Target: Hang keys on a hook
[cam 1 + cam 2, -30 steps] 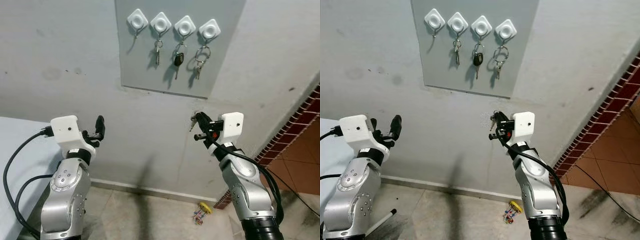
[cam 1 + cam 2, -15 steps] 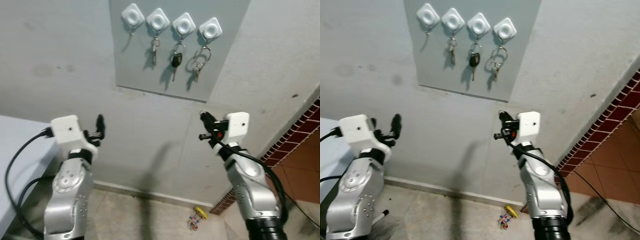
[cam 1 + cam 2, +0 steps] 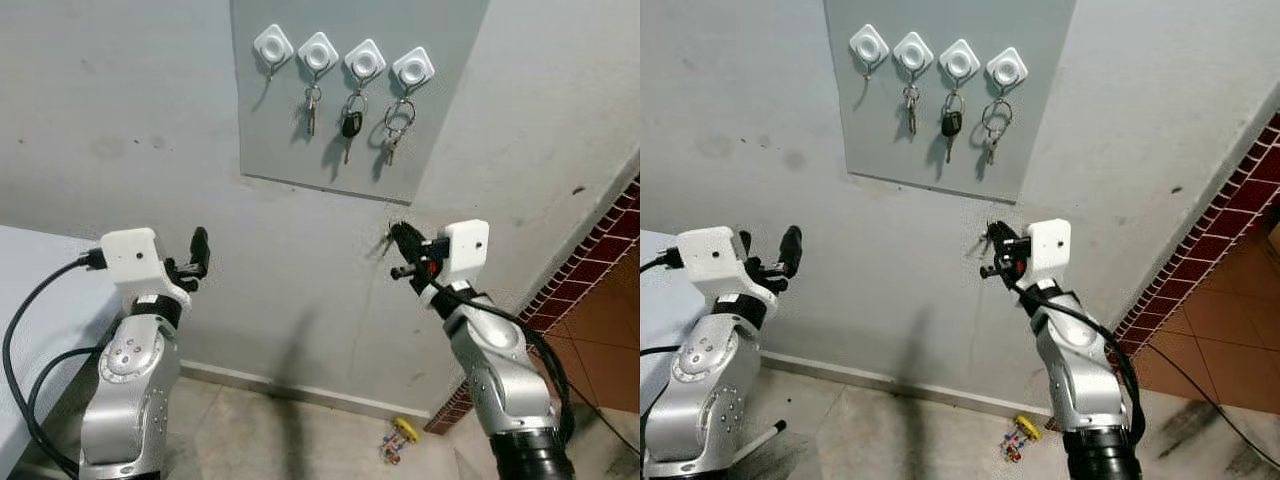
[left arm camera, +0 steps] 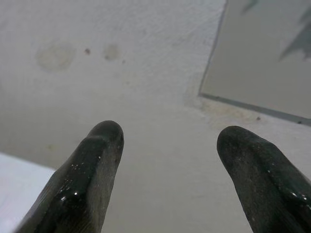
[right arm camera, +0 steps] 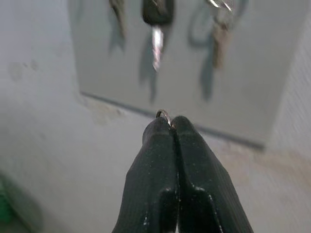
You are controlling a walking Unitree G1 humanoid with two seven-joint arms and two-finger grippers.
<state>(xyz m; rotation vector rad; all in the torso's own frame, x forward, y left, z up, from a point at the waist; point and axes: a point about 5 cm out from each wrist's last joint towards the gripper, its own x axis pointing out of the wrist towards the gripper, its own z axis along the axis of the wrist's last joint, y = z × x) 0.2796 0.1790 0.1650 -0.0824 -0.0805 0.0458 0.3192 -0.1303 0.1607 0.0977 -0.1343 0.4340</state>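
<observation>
Four white diamond hooks sit in a row on a grey wall panel (image 3: 285, 140). The leftmost hook (image 3: 272, 44) is bare. The other three carry a small key (image 3: 312, 106), a black car key (image 3: 350, 125) and a ring of keys (image 3: 398, 122). My right gripper (image 3: 396, 236) is below the panel's lower right corner, shut on a key ring. Its metal ring (image 5: 164, 114) pokes out past the fingertips, and a key (image 3: 384, 244) dangles beside them. Off to the left, my left gripper (image 3: 199, 252) points at the bare wall, open and holding nothing, its fingers (image 4: 97, 155) spread wide.
A pale table (image 3: 30, 290) stands at the left beside my left arm. A small yellow and coloured object (image 3: 398, 438) lies on the floor by the skirting. A red brick wall (image 3: 600, 250) runs along the right.
The whole picture has shifted only a little, so the camera barely moved. Both grippers keep roughly their places under the panel, and the right one stays shut on the key ring.
</observation>
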